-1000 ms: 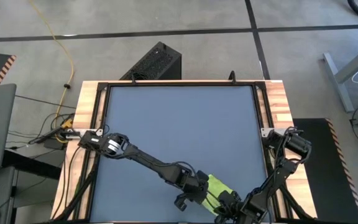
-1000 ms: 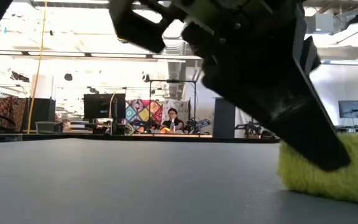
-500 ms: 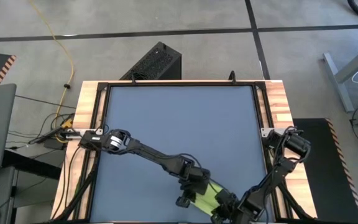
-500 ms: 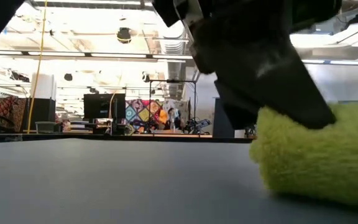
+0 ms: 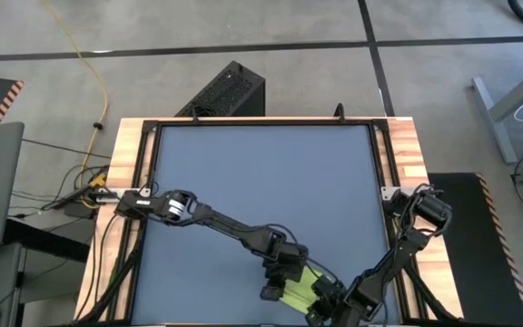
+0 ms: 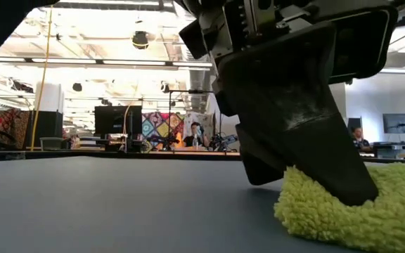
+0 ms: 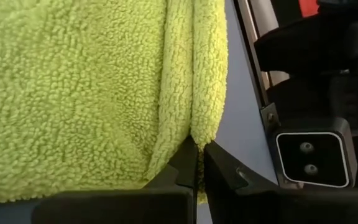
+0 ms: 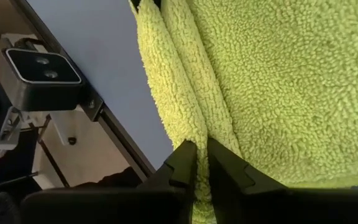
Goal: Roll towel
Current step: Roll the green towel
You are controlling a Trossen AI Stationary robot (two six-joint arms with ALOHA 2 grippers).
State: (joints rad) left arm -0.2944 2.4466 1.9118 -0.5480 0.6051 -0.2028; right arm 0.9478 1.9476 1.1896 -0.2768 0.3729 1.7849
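Observation:
The lime yellow-green towel lies as a broad folded rectangle near the table's near edge, right of the middle. It fills both wrist views and shows at the lower right of the low view, resting on the mat. My left gripper is shut on the towel's left end. My right gripper is shut on its right, near end. In the low view a dark finger stands on the towel's left end. My left gripper pinches a folded edge of the towel between its two fingers, several layers together. The fingers slant down from above. The towel lies on the mat beyond them. My right gripper pinches the folded edges at the towel's other end between its two fingers, several layers together. The towel spreads out beyond the fingers on the mat.
The blue-grey mat is bare over its far and left parts. The table's near edge rail runs close beside the towel. Wooden borders flank the mat. People sit far off in the room behind.
My left gripper has shifted a little toward the table's near and left edges with the towel. In the high view the towel has shifted a little left and nearer. In the low view its end has come left and now lies lower and flatter.

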